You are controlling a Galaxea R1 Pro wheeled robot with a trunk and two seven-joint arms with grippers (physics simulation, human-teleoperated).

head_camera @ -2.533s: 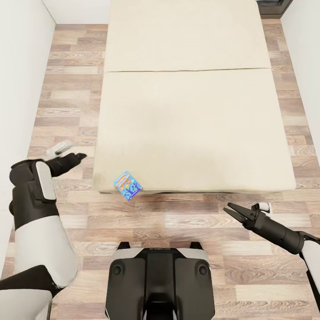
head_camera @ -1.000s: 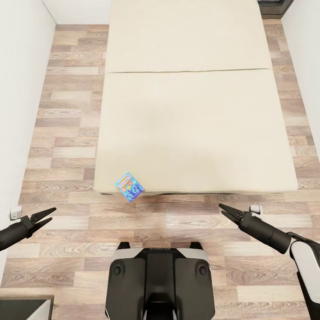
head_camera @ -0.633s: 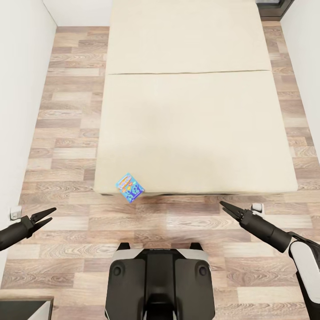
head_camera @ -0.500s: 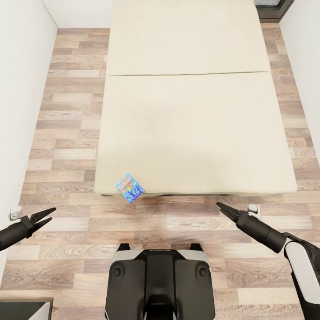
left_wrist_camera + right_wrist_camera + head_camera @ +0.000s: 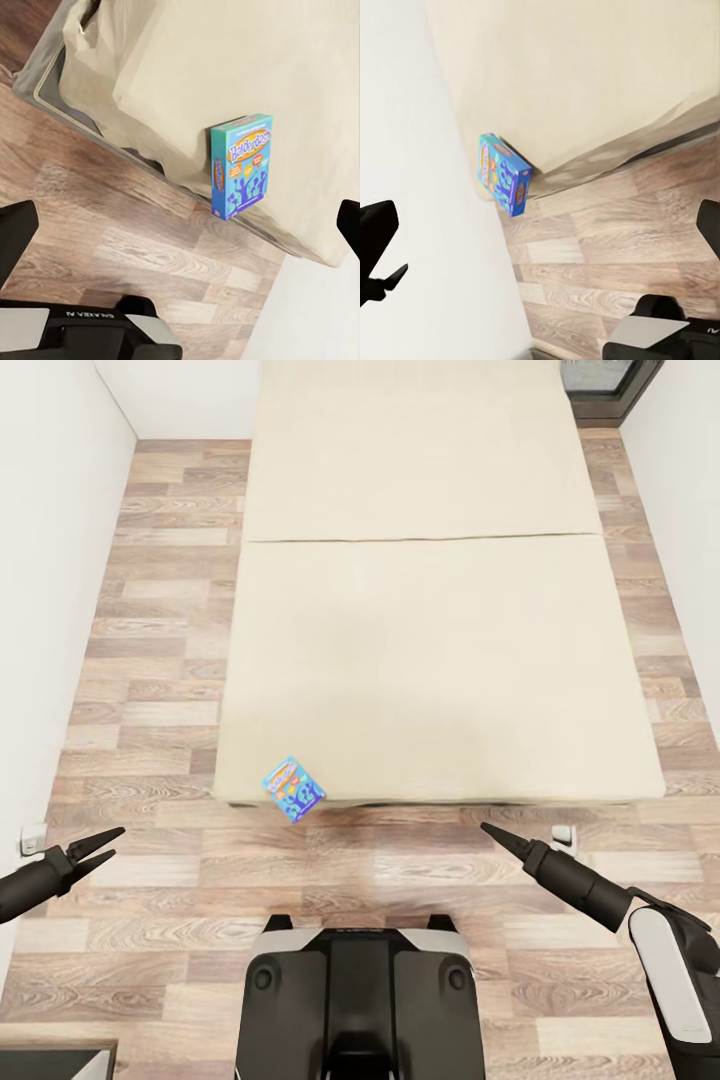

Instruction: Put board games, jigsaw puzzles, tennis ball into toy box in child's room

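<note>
Left hand [image 5: 100, 842] spread, board game [image 5: 293, 789] well apart, against bed [image 5: 430, 660].

The light-blue board game [image 5: 244, 166] carries an orange logo, illegible.

cream bed [image 5: 430, 650], board game [image 5: 293, 790] (edge-leaning), floor [image 5: 150, 660]

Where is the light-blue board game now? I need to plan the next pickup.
In the head view, the light-blue board game sits at the bed's near edge, toward its left corner.
</note>
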